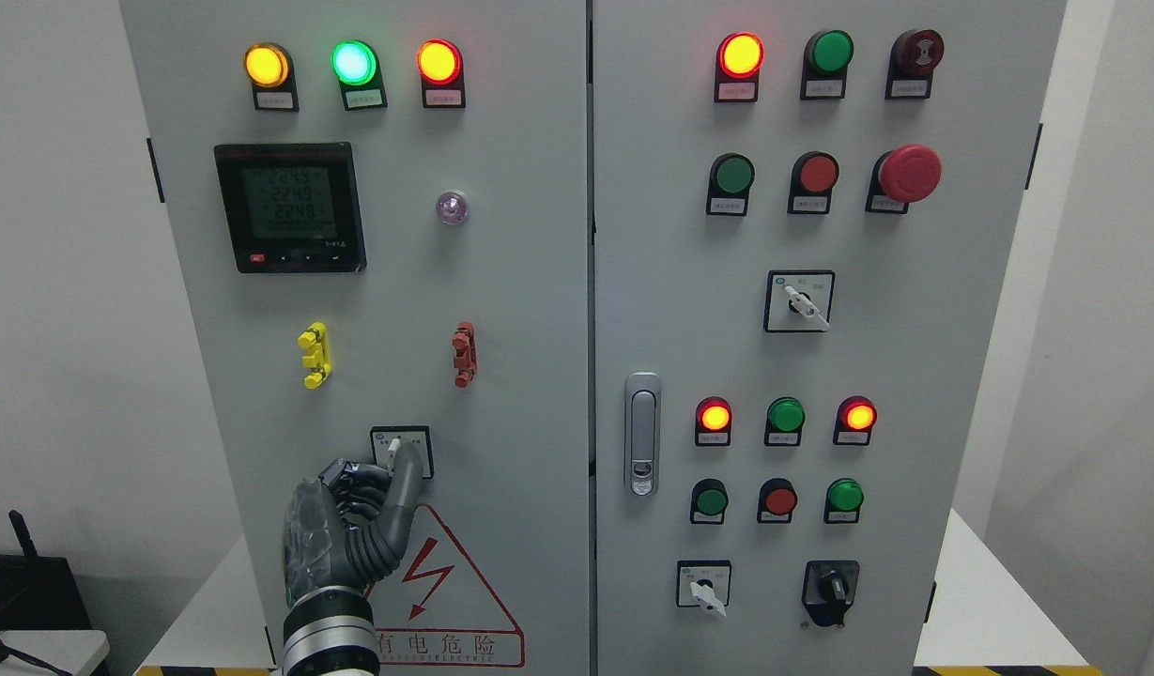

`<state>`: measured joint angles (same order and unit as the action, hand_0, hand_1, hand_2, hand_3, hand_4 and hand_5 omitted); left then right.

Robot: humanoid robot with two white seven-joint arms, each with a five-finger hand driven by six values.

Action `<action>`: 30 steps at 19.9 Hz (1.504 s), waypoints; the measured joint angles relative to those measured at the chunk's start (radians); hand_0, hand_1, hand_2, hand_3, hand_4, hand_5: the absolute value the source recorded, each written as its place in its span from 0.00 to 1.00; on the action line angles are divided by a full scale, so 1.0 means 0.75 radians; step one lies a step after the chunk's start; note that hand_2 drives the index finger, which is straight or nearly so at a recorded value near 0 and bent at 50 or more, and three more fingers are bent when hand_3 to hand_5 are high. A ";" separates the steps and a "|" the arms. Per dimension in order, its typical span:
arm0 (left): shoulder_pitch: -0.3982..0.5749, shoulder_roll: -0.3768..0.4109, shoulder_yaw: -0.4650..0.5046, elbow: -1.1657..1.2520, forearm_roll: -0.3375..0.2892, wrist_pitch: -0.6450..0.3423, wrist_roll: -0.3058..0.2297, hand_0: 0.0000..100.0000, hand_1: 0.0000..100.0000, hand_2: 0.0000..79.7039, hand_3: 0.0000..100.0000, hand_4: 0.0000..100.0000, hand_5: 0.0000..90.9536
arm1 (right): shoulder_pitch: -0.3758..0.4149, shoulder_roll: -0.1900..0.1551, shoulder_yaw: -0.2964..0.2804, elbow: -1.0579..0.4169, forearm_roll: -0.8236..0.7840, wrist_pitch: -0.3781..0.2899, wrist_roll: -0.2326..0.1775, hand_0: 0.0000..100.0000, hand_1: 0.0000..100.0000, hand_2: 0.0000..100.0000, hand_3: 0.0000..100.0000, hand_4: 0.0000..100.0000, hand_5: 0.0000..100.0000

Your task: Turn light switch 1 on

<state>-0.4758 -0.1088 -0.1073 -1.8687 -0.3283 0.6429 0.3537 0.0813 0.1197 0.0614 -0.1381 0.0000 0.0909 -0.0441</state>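
Left hand (351,526) low left of centre — fingers (406,469) curled, thumb and forefinger pinching the switch (400,449) knob, placed so a wrist twist could turn it on.

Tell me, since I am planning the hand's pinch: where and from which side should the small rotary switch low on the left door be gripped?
Grip the white knob of the switch, pinching its narrow lever from both sides, coming straight at the door from the front. The left hand is already there, thumb beside it; contact is unclear.
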 measured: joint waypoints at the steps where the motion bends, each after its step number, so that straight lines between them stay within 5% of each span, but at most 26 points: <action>1: 0.000 0.000 0.000 0.000 0.000 0.000 0.000 0.28 0.38 0.75 0.78 0.80 0.84 | 0.000 0.000 0.000 0.000 0.000 0.000 0.000 0.12 0.39 0.00 0.00 0.00 0.00; 30: -0.013 0.000 -0.001 0.008 0.000 0.001 -0.002 0.45 0.33 0.76 0.79 0.80 0.86 | 0.000 0.000 0.000 0.000 0.000 0.000 0.000 0.12 0.39 0.00 0.00 0.00 0.00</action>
<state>-0.4859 -0.1090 -0.1077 -1.8625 -0.3283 0.6435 0.3521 0.0813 0.1196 0.0614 -0.1381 0.0000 0.0910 -0.0441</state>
